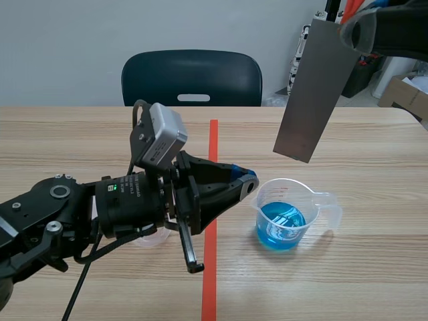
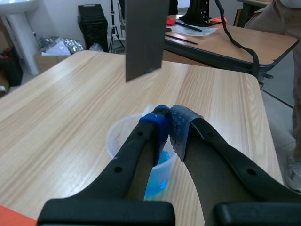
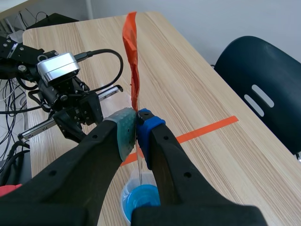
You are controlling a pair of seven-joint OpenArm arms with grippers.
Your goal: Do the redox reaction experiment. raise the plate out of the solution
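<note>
A grey metal plate [image 1: 314, 93] hangs tilted in the air, its lower corner well above a clear plastic beaker [image 1: 289, 212] holding blue solution [image 1: 281, 225]. My right gripper [image 1: 358, 33], at the top right, is shut on the plate's upper end. In the right wrist view the plate [image 3: 133, 56] shows edge-on between the pads, with the beaker [image 3: 141, 200] below it. My left gripper [image 1: 247, 182] is shut, its tips just left of the beaker's rim. Past those shut tips [image 2: 169, 117] in the left wrist view lie the beaker [image 2: 117, 136] and, higher up, the plate [image 2: 143, 37].
An orange tape line [image 1: 210, 221] runs down the table's middle, under my left gripper. A dark chair [image 1: 192, 77] stands behind the far edge. A small clear dish [image 1: 147, 239] lies under my left arm. Boxes [image 1: 404, 93] sit off the table at right.
</note>
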